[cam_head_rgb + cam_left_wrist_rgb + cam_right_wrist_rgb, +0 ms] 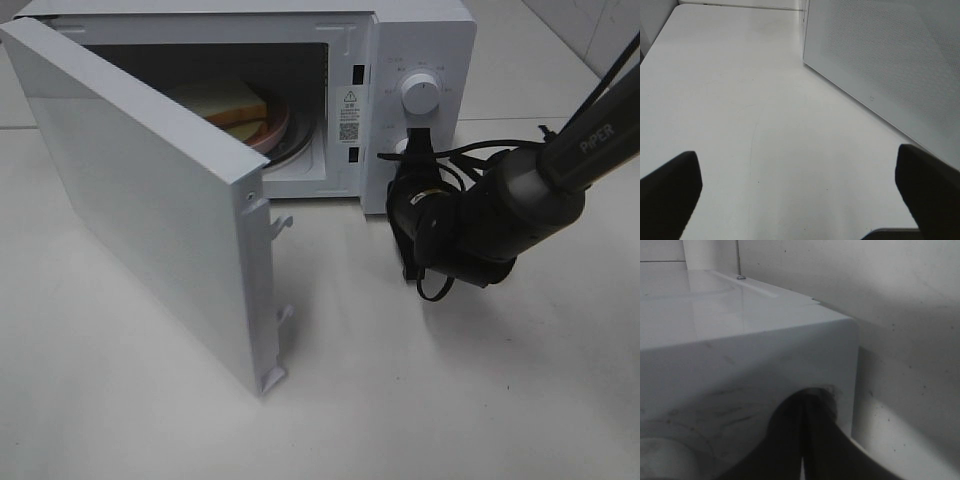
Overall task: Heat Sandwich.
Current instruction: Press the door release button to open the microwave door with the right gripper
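While the microwave (430,25) door (140,190) stands open, the high view shows the sandwich (225,100) on its plate (278,128) inside, and the right gripper (408,152) at the control panel (445,130). Left wrist: the left gripper (797,185) is spread wide above the table (740,100), beside the door. Right wrist: fingers (825,455) pressed together, holding nothing, against the panel.

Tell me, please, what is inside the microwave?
Inside the microwave, a sandwich lies on a pink plate. The open door covers the left part of the cavity, so the rest of the sandwich and plate cannot be seen.
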Controlling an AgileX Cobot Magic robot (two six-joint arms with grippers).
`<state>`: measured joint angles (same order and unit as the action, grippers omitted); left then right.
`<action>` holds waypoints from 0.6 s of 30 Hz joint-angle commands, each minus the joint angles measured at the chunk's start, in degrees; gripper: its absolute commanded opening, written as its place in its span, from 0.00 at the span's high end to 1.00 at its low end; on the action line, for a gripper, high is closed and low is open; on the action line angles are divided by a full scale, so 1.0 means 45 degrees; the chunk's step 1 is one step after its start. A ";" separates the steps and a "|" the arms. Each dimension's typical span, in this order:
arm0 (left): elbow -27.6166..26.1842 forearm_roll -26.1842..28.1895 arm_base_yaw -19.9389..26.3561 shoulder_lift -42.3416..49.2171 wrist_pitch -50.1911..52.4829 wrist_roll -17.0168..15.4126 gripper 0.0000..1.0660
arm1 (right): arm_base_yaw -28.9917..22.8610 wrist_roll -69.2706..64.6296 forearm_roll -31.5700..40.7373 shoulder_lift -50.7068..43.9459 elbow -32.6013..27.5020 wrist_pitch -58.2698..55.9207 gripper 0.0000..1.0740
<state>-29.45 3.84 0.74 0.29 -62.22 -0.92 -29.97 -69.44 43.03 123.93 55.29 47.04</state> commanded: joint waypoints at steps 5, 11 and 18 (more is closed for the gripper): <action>-0.0013 0.0102 0.0025 0.0064 0.0166 -0.0013 0.08 | 0.0458 -0.0127 -0.1261 -0.0917 0.0191 0.1833 1.00; -0.0013 0.0102 0.0025 0.0064 0.0166 -0.0013 0.08 | 0.0166 -0.0637 -0.1082 -0.1299 -0.0688 0.0789 1.00; -0.0013 0.0102 0.0025 0.0064 0.0166 -0.0013 0.08 | -0.0255 -0.1044 -0.1070 -0.1783 -0.1642 0.0293 1.00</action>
<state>-29.45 3.84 0.74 0.29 -62.22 -0.92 -30.65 -73.74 38.96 117.23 48.53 47.84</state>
